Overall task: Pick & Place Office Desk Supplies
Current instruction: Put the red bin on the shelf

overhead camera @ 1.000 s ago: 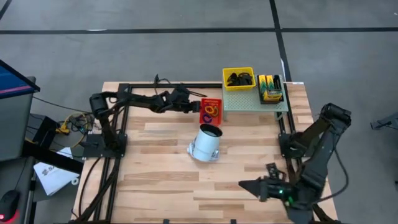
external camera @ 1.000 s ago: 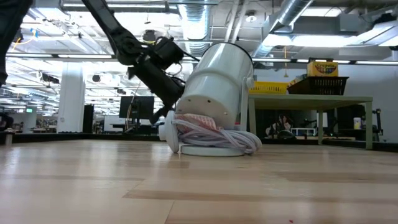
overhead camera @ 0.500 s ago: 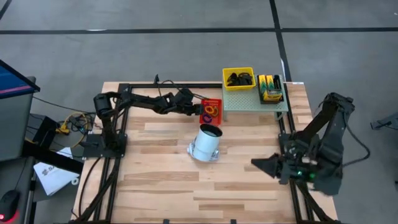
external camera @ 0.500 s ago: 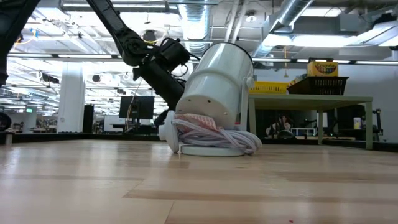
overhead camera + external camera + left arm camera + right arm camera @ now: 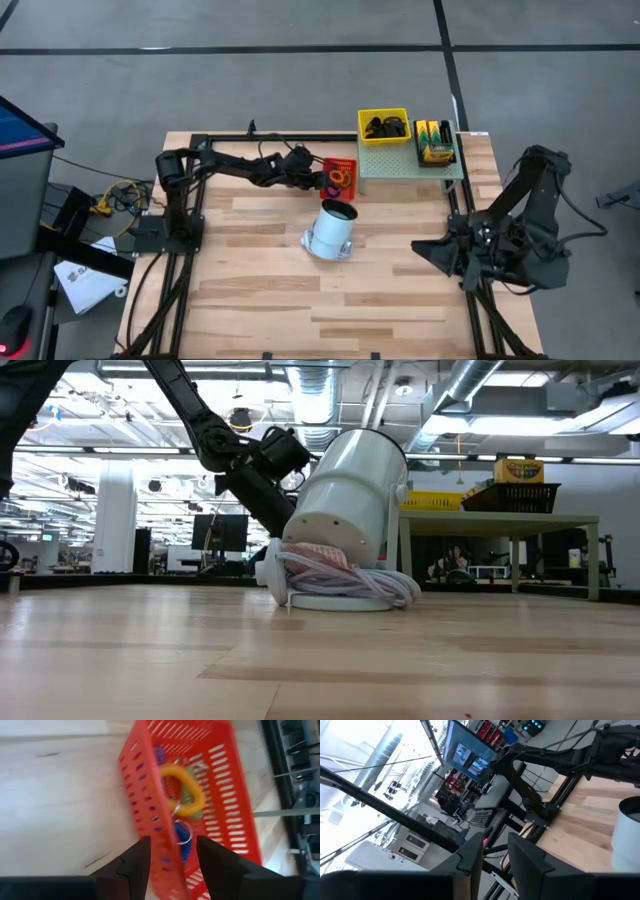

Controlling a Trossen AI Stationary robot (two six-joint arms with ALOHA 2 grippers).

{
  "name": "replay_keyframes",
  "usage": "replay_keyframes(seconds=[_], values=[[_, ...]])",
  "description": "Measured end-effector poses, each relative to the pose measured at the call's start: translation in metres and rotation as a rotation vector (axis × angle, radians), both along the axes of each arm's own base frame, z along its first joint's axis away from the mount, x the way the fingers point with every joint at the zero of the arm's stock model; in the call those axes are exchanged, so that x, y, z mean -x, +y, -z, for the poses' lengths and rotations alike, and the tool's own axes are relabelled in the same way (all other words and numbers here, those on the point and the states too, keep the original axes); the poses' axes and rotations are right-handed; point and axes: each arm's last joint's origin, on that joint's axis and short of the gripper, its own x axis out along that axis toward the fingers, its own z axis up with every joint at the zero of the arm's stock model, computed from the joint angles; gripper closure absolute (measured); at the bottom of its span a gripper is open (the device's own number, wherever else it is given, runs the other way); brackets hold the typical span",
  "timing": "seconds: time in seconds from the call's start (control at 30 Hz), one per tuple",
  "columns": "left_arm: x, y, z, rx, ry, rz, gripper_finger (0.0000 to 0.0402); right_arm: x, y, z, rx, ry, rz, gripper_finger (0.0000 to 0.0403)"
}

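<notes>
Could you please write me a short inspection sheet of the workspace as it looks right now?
Surface: wooden table, bare at the front.
Job's things: red basket of coil rings; yellow bin of black clips and crayon boxes on the green shelf.
Clutter: white canister lying tilted.
Grippers: left gripper open astride the basket's wall; right gripper empty, at the table's right.
Cables: white cord under the canister.
Surroundings: monitor, ceiling ducts.

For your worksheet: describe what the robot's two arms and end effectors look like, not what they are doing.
Both arms are dark, jointed and slim, with cables running along them. The left end effector has two flat, dark fingers with angular tips; the right end effector looks the same.
</notes>
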Motion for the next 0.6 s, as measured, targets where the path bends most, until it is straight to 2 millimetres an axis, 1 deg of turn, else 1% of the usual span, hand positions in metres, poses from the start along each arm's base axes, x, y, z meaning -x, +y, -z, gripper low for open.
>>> replay_keyframes(seconds=[0.13,0.23,0.37,0.47,0.6], values=[[0.003,0.002,0.002,0.025,0.029,0.005,0.0252,-0.002,0.004,0.003,0.009,0.006,0.000,0.0314],[0.007,0.005,0.005,0.017,0.075,0.015,0.0270,-0.003,0.005,0.003,0.003,0.003,0.000,0.0314],[0.015,0.014,0.006,0.014,0.117,0.006,0.0290,-0.003,0.005,0.002,-0.008,-0.005,0.000,0.0314],[0.022,0.020,-0.002,-0.016,0.133,0.010,0.0295,-0.003,0.005,-0.002,-0.004,-0.019,-0.002,0.0314],[0.031,0.029,-0.021,-0.091,0.120,0.019,0.0295,-0.003,0.005,-0.006,0.020,-0.029,-0.003,0.0314]])
